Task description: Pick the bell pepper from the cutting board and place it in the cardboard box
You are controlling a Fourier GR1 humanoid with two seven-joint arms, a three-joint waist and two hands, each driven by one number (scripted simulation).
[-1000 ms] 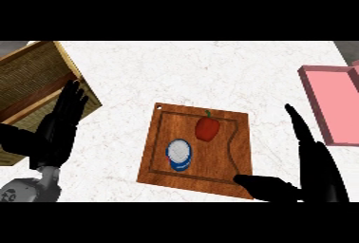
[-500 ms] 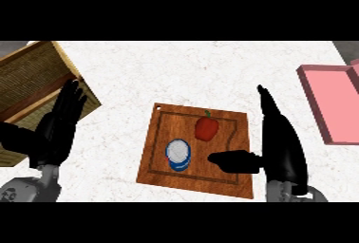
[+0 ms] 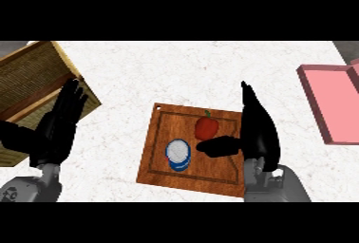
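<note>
**Right hand beside pepper, pepper on board**

From the head view I see the bell pepper (image 3: 206, 127) lying on the cutting board (image 3: 157, 163), in the board's upper right part, stem toward the far edge. One pepper only.

My right hand (image 3: 258, 133) stands over the right edge of the board, just to the right of the pepper. Its fingers (image 3: 250, 102) are straight and point away from me, pressed side by side; the thumb (image 3: 219, 146) sticks out to the left, over the board, just below the pepper. Nothing is held. I cannot tell whether the thumb tip touches the pepper or hangs just above the board.

My left hand (image 3: 60, 124) shows at the left, fingers straight and slightly spread, lying over the near corner of the woven basket (image 3: 32, 76). It is well apart from the pepper and holds nothing.

Count on the board: one pepper, one round blue-and-white container (image 3: 178, 154) to the lower left of the pepper, apart from it. One cutting board, one woven basket at the upper left, one pink cardboard box at the right edge of the white counter (image 3: 182, 71).
</note>
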